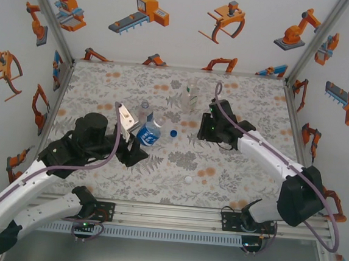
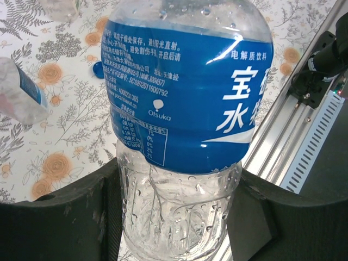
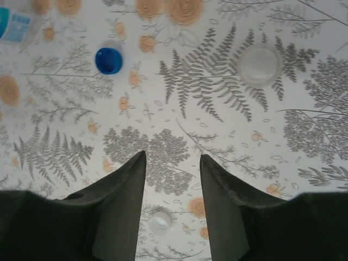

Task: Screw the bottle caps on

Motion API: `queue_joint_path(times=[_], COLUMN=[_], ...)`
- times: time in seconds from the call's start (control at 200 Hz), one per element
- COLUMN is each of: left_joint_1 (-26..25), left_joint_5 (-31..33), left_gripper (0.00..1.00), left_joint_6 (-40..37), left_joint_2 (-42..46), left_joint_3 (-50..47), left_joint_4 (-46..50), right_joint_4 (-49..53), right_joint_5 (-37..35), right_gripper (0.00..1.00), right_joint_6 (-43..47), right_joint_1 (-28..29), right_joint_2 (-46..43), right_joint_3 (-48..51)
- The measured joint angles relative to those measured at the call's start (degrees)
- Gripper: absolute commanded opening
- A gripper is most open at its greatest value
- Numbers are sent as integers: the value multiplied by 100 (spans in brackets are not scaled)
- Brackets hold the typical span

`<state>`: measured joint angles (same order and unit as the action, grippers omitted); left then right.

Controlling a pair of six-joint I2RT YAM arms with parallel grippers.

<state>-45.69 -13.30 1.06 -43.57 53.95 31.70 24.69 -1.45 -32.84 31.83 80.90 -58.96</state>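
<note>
My left gripper (image 2: 174,217) is shut on the lower body of the squat clear bottle with a blue label (image 2: 179,103); from above the left gripper (image 1: 140,142) holds this squat bottle (image 1: 150,133) left of the table's centre. The slim blue-labelled bottle (image 1: 144,111) stands just behind it, and the taller green-labelled bottle (image 1: 189,96) stands farther back. A blue cap (image 1: 173,132) lies between the two grippers, with a white cap (image 1: 189,179) nearer the front. My right gripper (image 1: 207,130) is open above the cloth. Below it lie the blue cap (image 3: 109,60) and two white caps (image 3: 260,65) (image 3: 161,222).
The flowered tablecloth (image 1: 238,173) covers the whole work surface. Printed walls enclose it on three sides, and an aluminium rail (image 1: 167,214) runs along the near edge. The slim bottle (image 2: 19,89) and the blue cap (image 2: 99,69) sit beyond the held bottle.
</note>
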Motion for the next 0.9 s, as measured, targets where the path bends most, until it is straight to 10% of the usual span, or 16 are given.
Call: queue_joint_path(times=[0.901], left_joint_1=[0], left_joint_5=[446], left_gripper=[0], left_joint_6=[448], left_joint_2=[389], left_joint_3=[-350], left_joint_4=[-157], right_joint_4=[1469], right_joint_5=[-339], right_gripper=[39], right_joint_6=[-2181], right_joint_1=[2592], right_joint_2=[-393], right_joint_3=[579])
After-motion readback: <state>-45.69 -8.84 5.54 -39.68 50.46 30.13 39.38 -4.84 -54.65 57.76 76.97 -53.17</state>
